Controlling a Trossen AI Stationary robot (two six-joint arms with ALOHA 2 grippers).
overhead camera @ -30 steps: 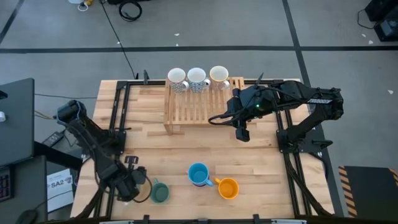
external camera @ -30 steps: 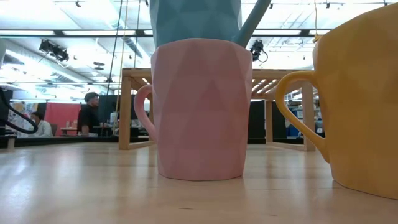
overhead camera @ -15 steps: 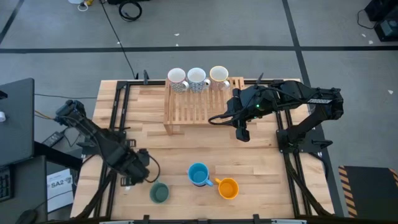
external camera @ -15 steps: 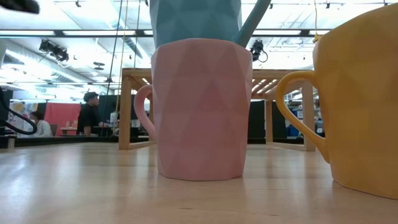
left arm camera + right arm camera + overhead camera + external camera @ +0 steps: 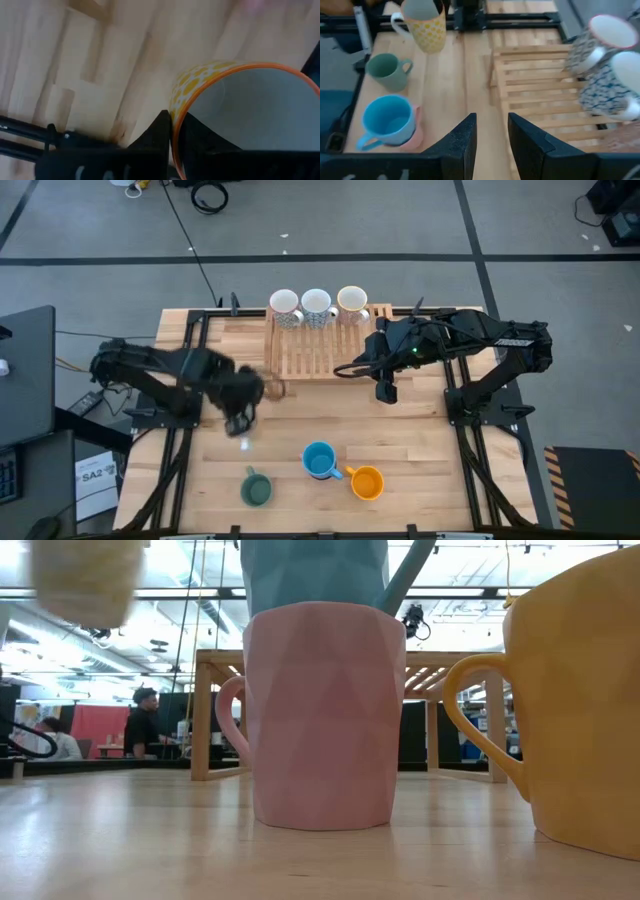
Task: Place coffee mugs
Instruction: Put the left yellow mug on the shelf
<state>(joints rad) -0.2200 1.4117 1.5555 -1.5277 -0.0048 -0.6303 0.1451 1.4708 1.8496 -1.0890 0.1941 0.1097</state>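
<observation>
Eight coffee mugs were counted in all: three patterned white mugs (image 5: 317, 304) in a row at the far end of the wooden rack (image 5: 305, 350), a green mug (image 5: 256, 489), a blue mug (image 5: 319, 460) stacked in a pink mug (image 5: 322, 715), an orange mug (image 5: 367, 482) at the near table edge, and a yellow-dotted mug (image 5: 423, 25) held off the table, just left of the rack. The left gripper (image 5: 243, 402) was shown clamped on that mug's orange rim only in the left wrist view, while the pink mug was seen plainly only in the low view. The right gripper (image 5: 384, 391), fingers apart and empty, was seen beside the rack's right edge
</observation>
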